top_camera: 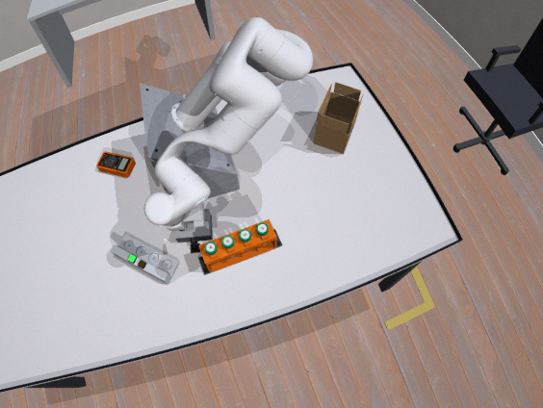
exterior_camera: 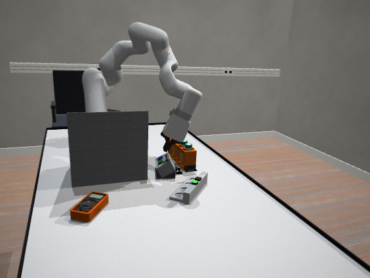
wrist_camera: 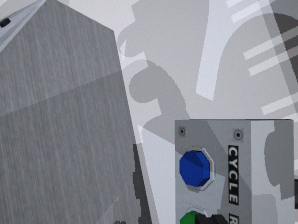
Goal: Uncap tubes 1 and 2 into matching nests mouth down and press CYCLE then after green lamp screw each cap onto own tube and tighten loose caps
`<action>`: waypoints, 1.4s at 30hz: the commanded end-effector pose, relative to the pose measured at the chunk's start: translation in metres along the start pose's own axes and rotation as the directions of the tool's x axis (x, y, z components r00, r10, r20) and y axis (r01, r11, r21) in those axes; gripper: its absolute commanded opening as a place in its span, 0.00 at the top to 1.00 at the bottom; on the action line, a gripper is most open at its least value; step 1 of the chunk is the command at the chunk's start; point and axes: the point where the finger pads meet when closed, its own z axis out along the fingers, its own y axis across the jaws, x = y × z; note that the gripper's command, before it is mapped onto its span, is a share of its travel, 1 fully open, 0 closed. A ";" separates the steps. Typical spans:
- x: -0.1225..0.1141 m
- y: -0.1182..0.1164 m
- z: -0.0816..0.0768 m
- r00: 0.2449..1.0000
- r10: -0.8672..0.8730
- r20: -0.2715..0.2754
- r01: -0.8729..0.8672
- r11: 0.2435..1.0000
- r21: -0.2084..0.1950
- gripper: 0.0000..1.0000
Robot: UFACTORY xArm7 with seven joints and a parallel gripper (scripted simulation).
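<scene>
The gripper (exterior_camera: 167, 144) is standing fully closed with nothing between its fingers, tilted over the grey key housing (exterior_camera: 164, 168) between the arm's base and the orange decapping station (top_camera: 239, 246). In the wrist view, the dark fingertips are showing at the bottom edge, lying over the green READY key (wrist_camera: 188, 218); whether they are touching it cannot be told. The blue CYCLE key (wrist_camera: 194, 168) is sitting just above it on the same face, unlit, with the word CYCLE printed alongside.

Just beside the housing, the decapping station is carrying four tubes in a row, each one wearing its green-rimmed cap: tube 1's cap (top_camera: 210, 248), tube 2's cap (top_camera: 227, 242), tube 3's cap (top_camera: 245, 235) and tube 4's cap (top_camera: 262, 229). On the other side of the housing, the grey cap tray (top_camera: 121, 250) is lying on the white table (top_camera: 337, 216), its four round nests holding no caps and its green lamp (top_camera: 132, 258) glowing; the lamp next to it (top_camera: 142, 264) is dark.

Farther out, an upright grey panel (exterior_camera: 108, 147) is standing by the arm's base, an orange multimeter (top_camera: 116, 164) is lying well apart to one side, and an open cardboard box (top_camera: 338, 117) is standing near the table's far edge.
</scene>
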 end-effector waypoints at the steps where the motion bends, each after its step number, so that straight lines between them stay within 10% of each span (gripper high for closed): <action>1: -0.016 -0.013 0.020 1.000 0.003 0.000 -0.003 1.000 0.000 1.00; 42: -0.016 -0.003 0.041 1.000 0.003 0.000 -0.003 1.000 0.000 1.00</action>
